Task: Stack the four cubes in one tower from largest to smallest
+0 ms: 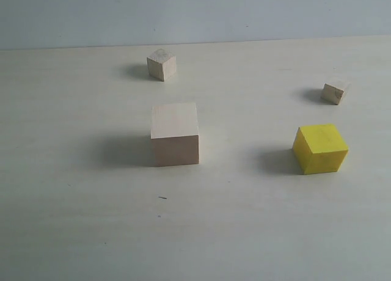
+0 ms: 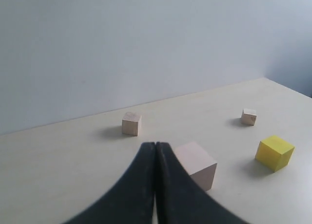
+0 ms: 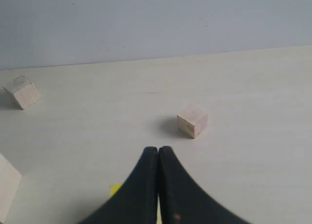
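Nothing's stacked on our end. The big pale cube sits mid-frame on the table, the yellow cube is off at right, the smaller wood cube is above centre, and the tiny cube is upper right. All are well apart. Our left gripper and right gripper are both pinched together, holding nothing.

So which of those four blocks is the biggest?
The pale wood cube in the middle. It plainly outsizes the yellow cube to its right, the small wood cube behind it and the tiny wood cube at the far right.
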{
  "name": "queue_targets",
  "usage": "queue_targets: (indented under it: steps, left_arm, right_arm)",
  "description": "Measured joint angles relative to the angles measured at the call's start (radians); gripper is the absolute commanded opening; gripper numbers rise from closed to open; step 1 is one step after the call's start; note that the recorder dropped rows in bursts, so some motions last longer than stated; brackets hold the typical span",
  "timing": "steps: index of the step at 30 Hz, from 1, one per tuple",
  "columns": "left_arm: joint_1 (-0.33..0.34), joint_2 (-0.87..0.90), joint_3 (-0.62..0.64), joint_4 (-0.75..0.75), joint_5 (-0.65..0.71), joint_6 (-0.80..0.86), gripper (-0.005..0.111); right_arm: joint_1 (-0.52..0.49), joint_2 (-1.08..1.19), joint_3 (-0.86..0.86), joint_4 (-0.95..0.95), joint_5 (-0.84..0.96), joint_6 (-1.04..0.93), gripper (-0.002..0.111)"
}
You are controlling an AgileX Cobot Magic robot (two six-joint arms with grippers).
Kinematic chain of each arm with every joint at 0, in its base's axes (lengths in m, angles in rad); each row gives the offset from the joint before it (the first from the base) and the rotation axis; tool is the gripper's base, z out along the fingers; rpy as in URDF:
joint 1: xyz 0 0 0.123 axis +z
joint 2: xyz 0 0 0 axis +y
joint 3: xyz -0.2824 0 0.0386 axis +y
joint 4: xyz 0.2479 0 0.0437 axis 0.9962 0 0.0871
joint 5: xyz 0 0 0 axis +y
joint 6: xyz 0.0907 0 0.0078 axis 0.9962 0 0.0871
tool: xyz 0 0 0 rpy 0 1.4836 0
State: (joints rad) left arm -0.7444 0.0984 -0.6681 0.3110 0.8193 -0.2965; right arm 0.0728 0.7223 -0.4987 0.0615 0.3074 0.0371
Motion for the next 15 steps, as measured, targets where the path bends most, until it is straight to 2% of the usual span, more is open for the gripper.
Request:
queue_targets:
  steps: [4,7,10,15]
  left_arm:
    - [0.0,0.0,0.043,0.0,-0.052,0.0,0.001]
    - [0.0,0.0,0.072,0.0,-0.089,0.0,0.001]
    - [0.0,0.0,0.096,0.004,-0.098,0.0,0.001]
    - [0.0,0.002,0.14,0.008,-0.105,0.0,0.001]
  right_arm:
    - [0.0,0.007,-0.002,0.007,0.043,-0.004,0.0]
    - [0.0,0.046,-0.022,0.011,0.094,-0.006,0.006]
    - [0.0,0.102,-0.061,0.011,0.139,-0.008,0.022]
    - [0.0,0.213,-0.137,0.035,0.209,-0.056,0.062]
